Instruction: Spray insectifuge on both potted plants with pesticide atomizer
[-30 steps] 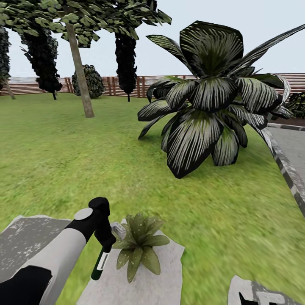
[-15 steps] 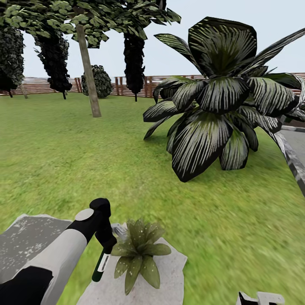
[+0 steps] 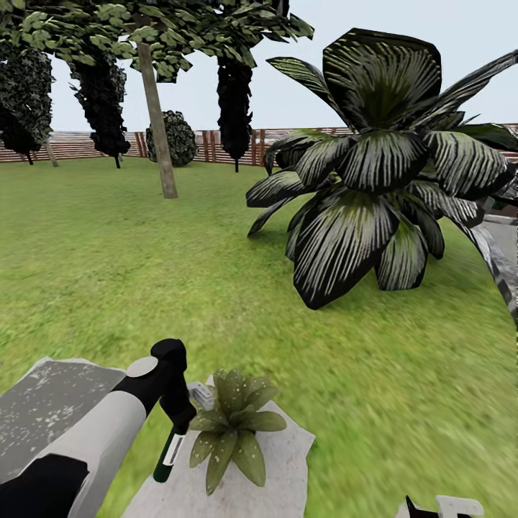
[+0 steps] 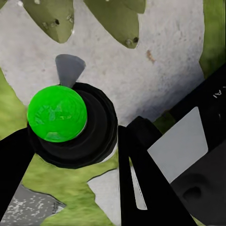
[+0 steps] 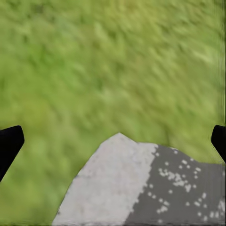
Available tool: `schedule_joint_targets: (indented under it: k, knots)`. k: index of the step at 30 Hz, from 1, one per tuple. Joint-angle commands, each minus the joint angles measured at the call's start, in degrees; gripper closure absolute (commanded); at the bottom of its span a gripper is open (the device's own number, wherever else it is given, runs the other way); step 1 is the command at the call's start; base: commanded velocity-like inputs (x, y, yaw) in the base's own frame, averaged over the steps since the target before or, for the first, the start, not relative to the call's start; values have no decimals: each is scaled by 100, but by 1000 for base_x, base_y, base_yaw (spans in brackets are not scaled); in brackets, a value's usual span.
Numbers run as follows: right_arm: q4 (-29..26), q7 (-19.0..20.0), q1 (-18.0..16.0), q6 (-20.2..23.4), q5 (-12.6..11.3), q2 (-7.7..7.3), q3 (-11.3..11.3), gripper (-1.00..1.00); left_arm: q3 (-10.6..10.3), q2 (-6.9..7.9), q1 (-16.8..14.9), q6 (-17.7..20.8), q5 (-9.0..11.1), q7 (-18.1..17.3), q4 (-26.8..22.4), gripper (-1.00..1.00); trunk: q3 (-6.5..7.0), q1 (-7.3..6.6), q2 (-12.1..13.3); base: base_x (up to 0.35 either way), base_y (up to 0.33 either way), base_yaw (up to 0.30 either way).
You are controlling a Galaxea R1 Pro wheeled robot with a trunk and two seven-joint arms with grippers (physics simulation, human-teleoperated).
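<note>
1. Green lawn (image 3: 144,273) stretched back to a brown slatted wooden fence (image 3: 72,147) at 11 o'clock.
2. Big dark white-striped shrub (image 3: 374,165) rose at 1 o'clock.
3. Pale flat stepping stone (image 3: 280,460) carried the small green-leaved potted plant (image 3: 230,428) at 6 o'clock.
4. Left gripper (image 3: 176,421) clasped the dark green-capped atomizer (image 4: 59,115) beside it.
5. Right gripper's (image 5: 113,141) black fingertips (image 5: 9,143) stood wide apart.

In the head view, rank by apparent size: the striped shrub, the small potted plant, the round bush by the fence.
1. Striped shrub, largest by far.
2. Potted plant.
3. Round bush, though it stands far off, so its small look may be down to distance.
</note>
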Motion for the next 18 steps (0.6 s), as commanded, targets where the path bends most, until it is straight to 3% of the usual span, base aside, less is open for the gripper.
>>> schedule_joint_targets:
  k: [1,5,12,18]
  knots:
    - [1,46,-5,-21,14,1,-49,-100,-5,-2,-4,63,-57,-58,-5,100,-5,-3,-3,-221,-204,1]
    - [5,46,-5,-20,14,1,-49,-100,-5,1,-4,69,-57,-58,-6,100,-3,-3,-3,-236,-199,81]
    - [5,46,-4,-20,14,1,-49,-100,-12,-4,-1,83,-57,-58,-5,100,18,-3,-3,-242,-199,247]
    - [8,46,-5,-23,14,1,-49,-100,-8,-24,1,90,-57,-58,-5,100,37,-3,-3,-54,-253,262]
